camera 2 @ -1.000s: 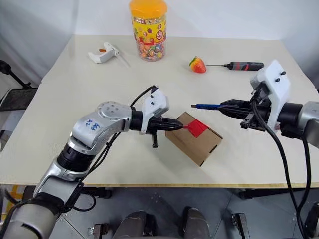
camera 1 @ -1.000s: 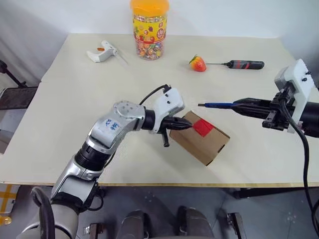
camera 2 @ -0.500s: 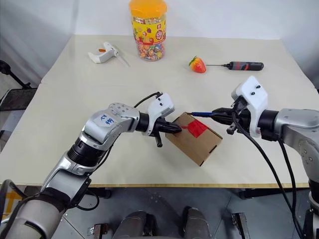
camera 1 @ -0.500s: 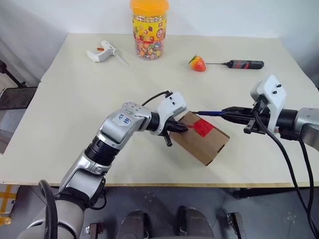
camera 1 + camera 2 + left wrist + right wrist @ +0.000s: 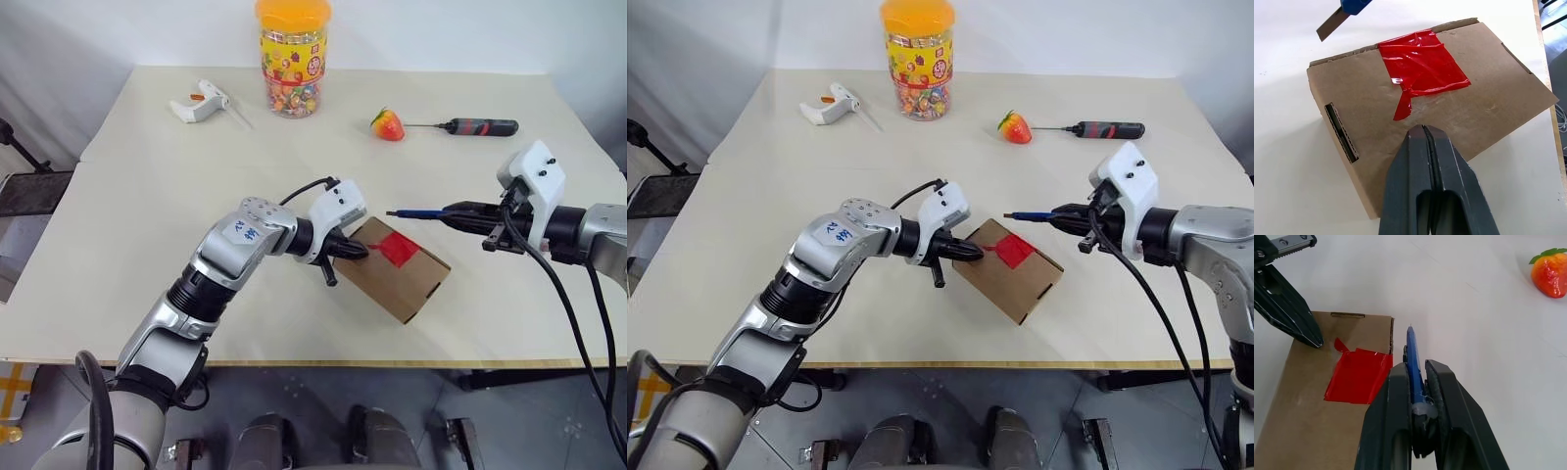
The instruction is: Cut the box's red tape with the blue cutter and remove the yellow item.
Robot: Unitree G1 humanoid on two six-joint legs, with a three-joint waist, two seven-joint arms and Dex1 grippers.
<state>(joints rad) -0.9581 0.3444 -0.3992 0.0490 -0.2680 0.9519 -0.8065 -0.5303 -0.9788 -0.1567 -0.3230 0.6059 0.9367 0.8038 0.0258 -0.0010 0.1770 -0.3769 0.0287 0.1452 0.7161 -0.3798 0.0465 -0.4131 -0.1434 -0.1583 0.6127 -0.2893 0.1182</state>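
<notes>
Box (image 5: 397, 269) flaps shut under red tape (image 5: 397, 249), contents hidden. Blue cutter (image 5: 1413, 363) rear end buried between right end effector (image 5: 1415, 382) fingers; in the left wrist view only its tip shows, rest cut off. Candy jar (image 5: 293, 49) lid cropped.

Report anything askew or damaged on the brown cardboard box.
The brown cardboard box sits skewed to the table edge. Its red tape is wrinkled, with a torn sliver hanging off one corner, just ahead of the shut left gripper.
</notes>
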